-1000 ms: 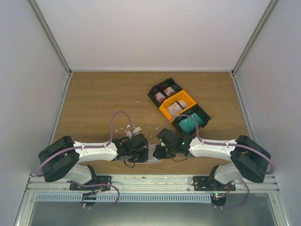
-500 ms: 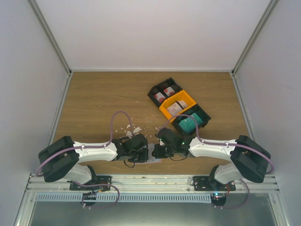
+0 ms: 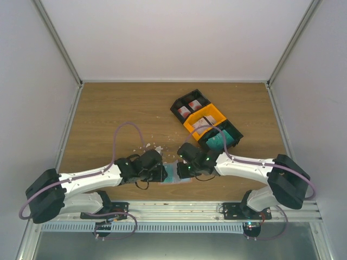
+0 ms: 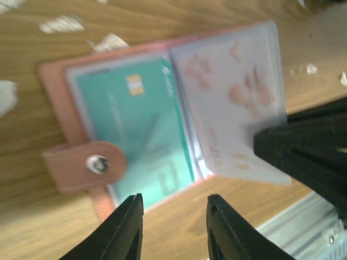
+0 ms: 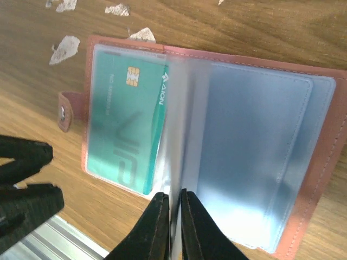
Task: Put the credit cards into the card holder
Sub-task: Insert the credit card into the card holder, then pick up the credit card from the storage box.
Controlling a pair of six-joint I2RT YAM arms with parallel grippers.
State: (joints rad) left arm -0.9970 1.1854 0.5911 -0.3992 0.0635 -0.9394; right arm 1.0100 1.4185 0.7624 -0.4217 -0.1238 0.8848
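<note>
The card holder (image 4: 54,103) looks like matt salmon leather with a stitched edge. Its inner sleeves (image 5: 255,162) are clear, glossy plastic. Inside it, the teal credit card (image 5: 127,135) is smooth plastic with a metallic chip. Its snap (image 4: 97,163) is shiny metal. Under it, the table (image 5: 260,27) is matt wood grain.

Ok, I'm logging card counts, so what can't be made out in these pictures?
Top view: card holder mostly hidden under the left gripper and right gripper; cards in the bins too small to count.
Left wrist: print on the white card blurred, one corner behind the right gripper.
Right wrist: pinched clear sleeve seen edge-on, so its contents cannot be told.
</note>
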